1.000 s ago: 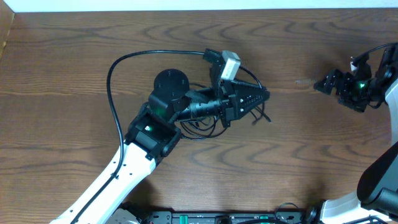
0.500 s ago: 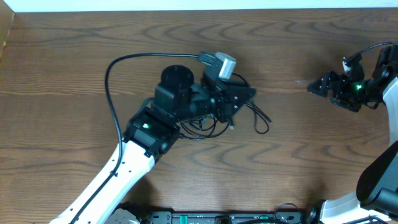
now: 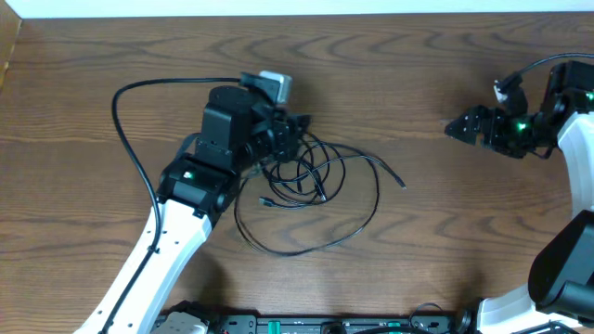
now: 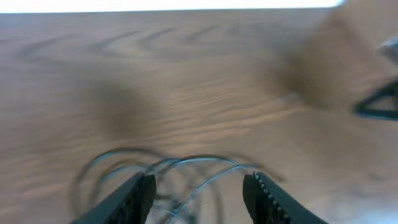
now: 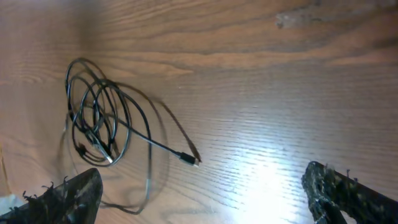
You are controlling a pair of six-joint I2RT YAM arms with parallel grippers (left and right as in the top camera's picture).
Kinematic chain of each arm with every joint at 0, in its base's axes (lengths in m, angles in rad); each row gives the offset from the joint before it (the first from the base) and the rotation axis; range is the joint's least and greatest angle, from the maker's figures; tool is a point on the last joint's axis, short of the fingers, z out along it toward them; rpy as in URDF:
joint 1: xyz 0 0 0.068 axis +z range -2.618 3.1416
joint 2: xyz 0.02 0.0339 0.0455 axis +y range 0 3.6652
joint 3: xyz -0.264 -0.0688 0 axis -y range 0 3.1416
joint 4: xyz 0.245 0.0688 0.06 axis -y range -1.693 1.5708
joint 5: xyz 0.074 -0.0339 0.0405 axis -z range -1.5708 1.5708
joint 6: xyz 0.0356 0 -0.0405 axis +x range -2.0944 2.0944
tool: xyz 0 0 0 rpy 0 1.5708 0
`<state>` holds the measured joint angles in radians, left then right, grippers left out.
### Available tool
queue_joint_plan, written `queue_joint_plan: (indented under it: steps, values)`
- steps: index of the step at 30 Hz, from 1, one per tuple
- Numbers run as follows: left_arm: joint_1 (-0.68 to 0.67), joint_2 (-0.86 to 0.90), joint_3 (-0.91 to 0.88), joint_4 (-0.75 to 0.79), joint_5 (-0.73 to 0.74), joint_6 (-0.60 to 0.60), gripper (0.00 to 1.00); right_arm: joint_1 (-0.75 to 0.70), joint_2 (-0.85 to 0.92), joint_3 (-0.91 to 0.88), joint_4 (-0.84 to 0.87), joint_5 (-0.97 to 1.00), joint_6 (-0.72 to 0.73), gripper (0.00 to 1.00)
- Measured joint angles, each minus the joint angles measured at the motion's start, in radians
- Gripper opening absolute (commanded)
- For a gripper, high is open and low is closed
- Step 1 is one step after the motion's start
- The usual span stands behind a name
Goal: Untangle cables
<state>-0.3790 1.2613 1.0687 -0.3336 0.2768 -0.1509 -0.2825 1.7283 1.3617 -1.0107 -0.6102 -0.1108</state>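
The cables [image 3: 320, 181] lie as loose dark loops on the wooden table, just right of my left gripper [image 3: 293, 135]. One black end plug [image 3: 401, 185] points right. In the left wrist view the blurred loops [image 4: 186, 169] lie under and between the open fingers of the left gripper [image 4: 200, 194], which grips nothing. In the right wrist view the loops [image 5: 102, 121] sit far left, with the black plug [image 5: 189, 158] and a small metal plug [image 5: 109, 159]. I cannot pick out a white cord. My right gripper [image 3: 457, 127] is open and empty, well right of the cables; its fingers frame the right wrist view [image 5: 205, 199].
The thick black wire [image 3: 125, 139] fixed to the left arm arcs over the table's left part. A faint pale scuff [image 3: 455, 121] marks the wood near the right gripper. The table's far edge [image 3: 297, 13] meets a white wall.
My left arm has pulled back to the left. The cables, bunched under its gripper before, now lie spread in wide loose loops. My right gripper has shifted a little to the left.
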Motion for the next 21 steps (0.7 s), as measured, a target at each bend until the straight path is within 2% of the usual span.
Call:
queue_joint_plan:
  steps: [9,21]
  values:
    - [0.013,0.045,0.000,-0.071,-0.209,0.081,0.50,0.076,0.000,0.000,0.018,0.000,-0.003,0.99]
    - [0.013,0.333,0.000,0.018,-0.280,0.100,0.51,0.150,0.000,0.000,0.009,0.075,0.002,0.99]
